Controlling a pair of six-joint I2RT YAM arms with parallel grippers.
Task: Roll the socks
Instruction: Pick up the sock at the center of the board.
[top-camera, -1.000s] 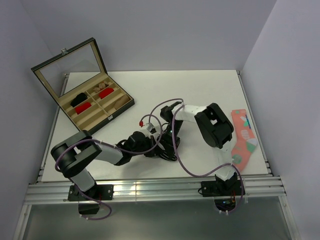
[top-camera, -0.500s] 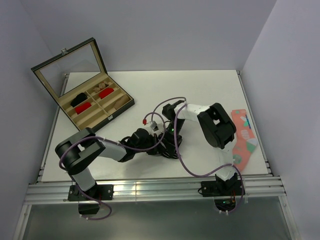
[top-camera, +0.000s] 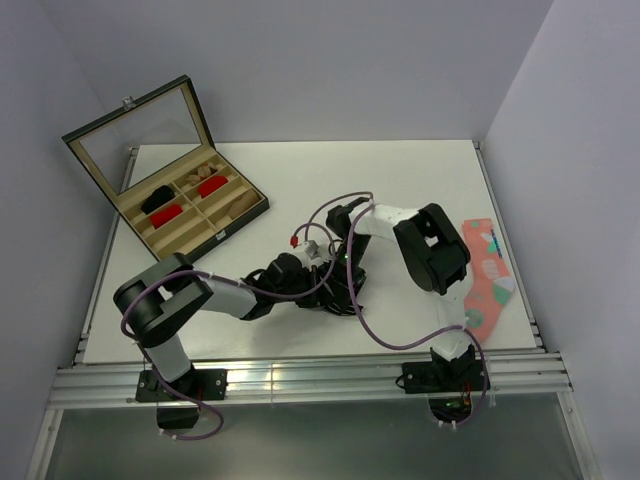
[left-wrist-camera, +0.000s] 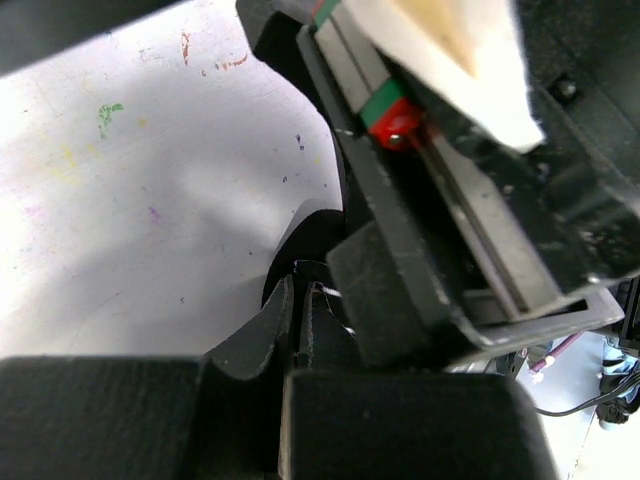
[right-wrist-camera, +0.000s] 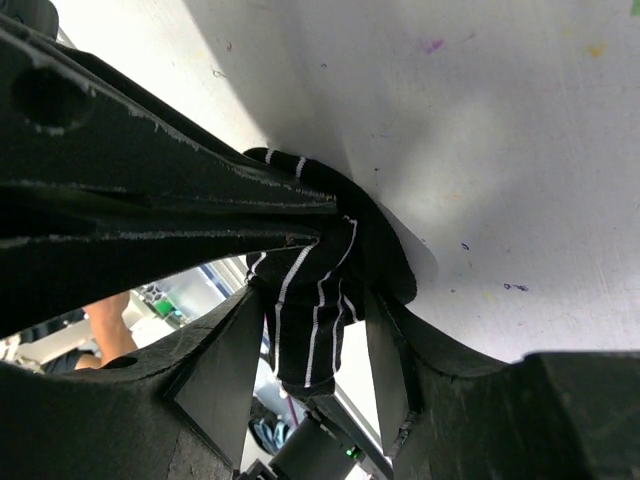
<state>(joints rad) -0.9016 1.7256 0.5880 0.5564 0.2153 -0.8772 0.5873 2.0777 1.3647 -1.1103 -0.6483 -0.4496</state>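
Right fingers (right-wrist-camera: 215, 380) flank striped sock (right-wrist-camera: 310, 320); white table (right-wrist-camera: 480, 120), perhaps ink-flecked; pale walls (top-camera: 300, 70).

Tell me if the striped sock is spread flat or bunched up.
Bunched up: the right wrist view shows the sock wadded into a lump between the right fingers, not flat.

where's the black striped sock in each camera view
Top external: not distinguishable, hidden where the arms meet on the white table.
Left wrist: lower centre, a sliver of the black striped sock at the left gripper.
Right wrist: centre, inside the open right gripper.
Shared landmark: white table.
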